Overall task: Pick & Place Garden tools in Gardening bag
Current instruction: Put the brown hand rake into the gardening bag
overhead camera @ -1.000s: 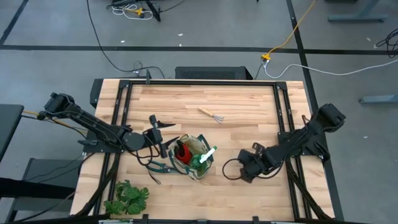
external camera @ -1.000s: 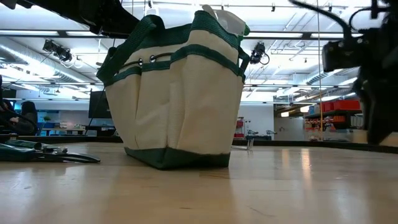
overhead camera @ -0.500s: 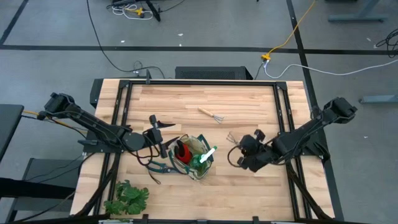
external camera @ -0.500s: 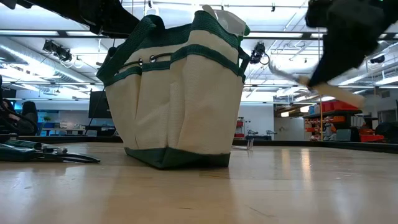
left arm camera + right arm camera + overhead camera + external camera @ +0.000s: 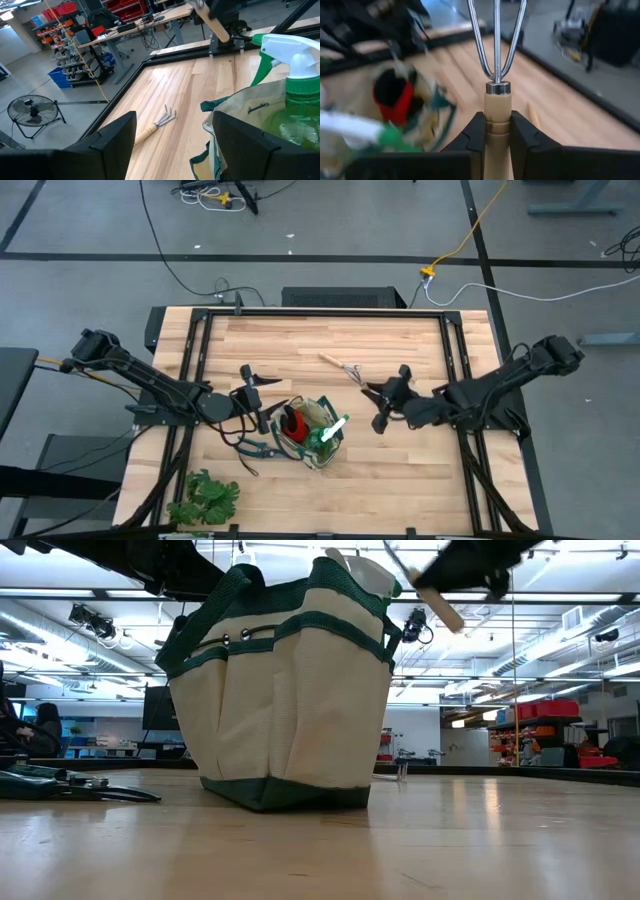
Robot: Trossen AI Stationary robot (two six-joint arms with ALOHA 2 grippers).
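Wooden worktable (image 5: 420, 480), mid-task: beige canvas tote w/ green trim (image 5: 312, 442) already has gloves & green spray bottle (image 5: 330, 431); right gripper (image 5: 385, 402) clamps wooden-handled rake (image 5: 496, 75) beside it, left gripper (image 5: 252, 402) spread wide at the tote's other side; second rake (image 5: 340, 364) & dark-handled shears (image 5: 250, 447) left on table.

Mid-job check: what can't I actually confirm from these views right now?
- Bag contents: high view too small, low view blocked by its wall.
- Held rake: right wrist view cuts off tine tips and handle; low view blurs it.
- Shears: low view shows only an edge-on sliver, cropped at the edge.
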